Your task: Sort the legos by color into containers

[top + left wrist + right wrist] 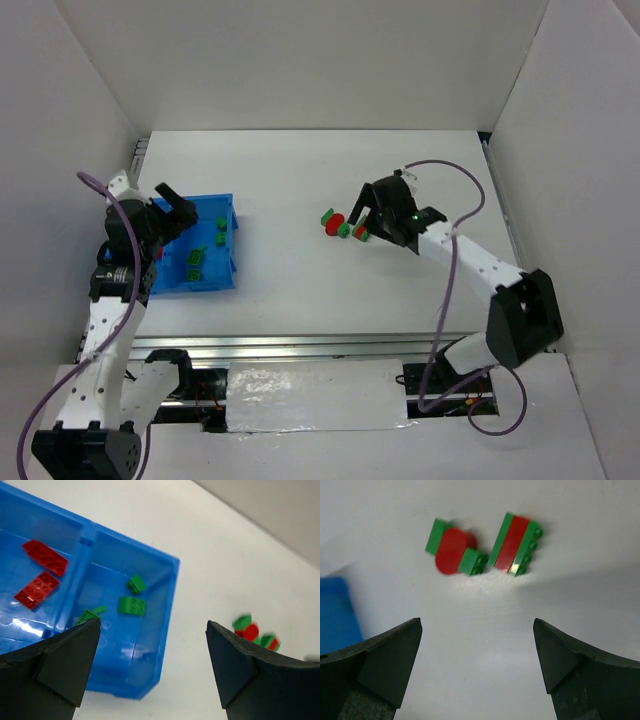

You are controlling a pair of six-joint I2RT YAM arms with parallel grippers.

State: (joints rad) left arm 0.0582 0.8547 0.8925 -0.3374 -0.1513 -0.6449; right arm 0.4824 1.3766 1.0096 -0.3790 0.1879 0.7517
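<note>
Left gripper and right gripper are both wide open, with nothing held.
The left one hangs over the blue bin: red legos lie in one compartment, green legos in the other. The right one is above the table, with two red-and-green pieces near its fingers.

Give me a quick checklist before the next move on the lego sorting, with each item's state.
1. Right gripper open: ok.
2. Left gripper open and empty: ok.
3. Bin sorted, red bricks and green bricks in separate compartments: ok.
4. Loose pieces single-coloured: not ok; striped block and round-topped piece are joined red-and-green.
5. A piece between the right fingers: not ok; both lie ahead of them.
</note>
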